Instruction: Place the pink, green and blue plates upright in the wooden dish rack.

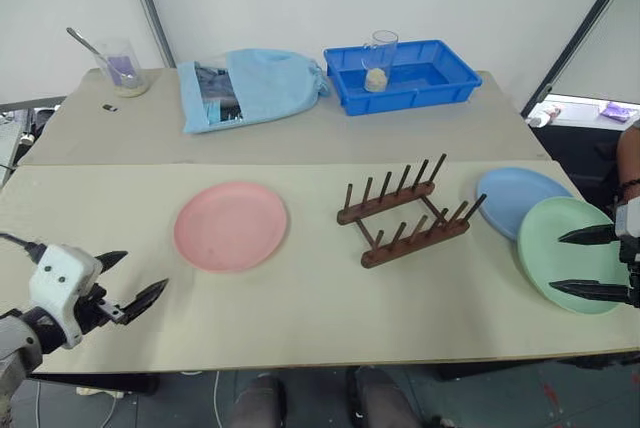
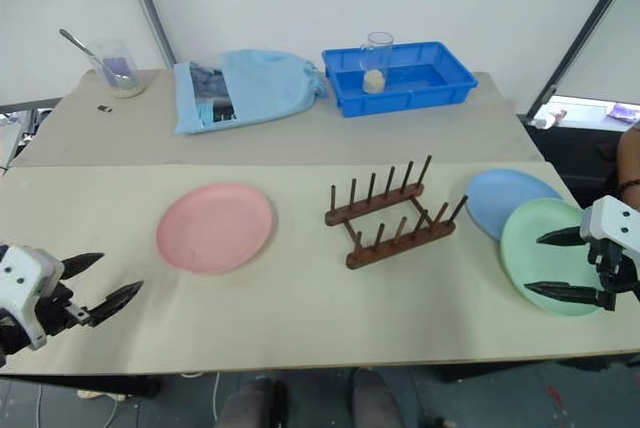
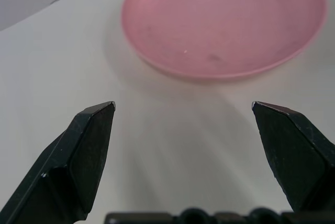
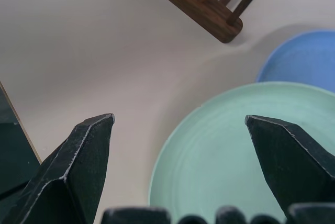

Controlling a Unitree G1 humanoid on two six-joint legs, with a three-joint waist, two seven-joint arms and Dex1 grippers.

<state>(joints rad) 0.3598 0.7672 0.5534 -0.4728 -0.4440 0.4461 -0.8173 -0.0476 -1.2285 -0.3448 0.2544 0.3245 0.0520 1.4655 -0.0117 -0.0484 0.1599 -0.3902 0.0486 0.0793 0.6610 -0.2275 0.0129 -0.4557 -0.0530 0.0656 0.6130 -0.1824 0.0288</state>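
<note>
My left end effector [image 1: 132,278] hangs over the bench [image 1: 300,318] at about eight o'clock in the head view, its two black fingers spread wide and holding nothing. Through my left wrist camera the fingertips [image 3: 94,130] frame bare bench, with the pink plate [image 3: 225,20] lying flat just beyond them, not touched.

My right end effector [image 2: 557,265] sits at about four o'clock, fingers also spread wide and empty. It hovers over the green plate [image 1: 565,253]; in my right wrist view one fingertip [image 4: 277,140] is above the plate's surface and the other above bare bench beside the rim. Neither tip touches anything.

The green plate lies flat near the bench's right edge, its rim overlapping the blue plate [image 1: 520,198], which lies flat at about eleven o'clock from it. The wooden rack [image 1: 405,213] stands near the middle of the bench, between the pink plate at its nine o'clock and the blue plate at its three o'clock, apart from both. Its pegs are all bare.

At the far side, around twelve o'clock, sits a blue tray [image 1: 405,76] with a clear glass [image 1: 379,58] in it; a light blue cloth bag [image 1: 250,86] lies at eleven o'clock, and a cup with a spoon [image 1: 122,66] farther toward ten.
</note>
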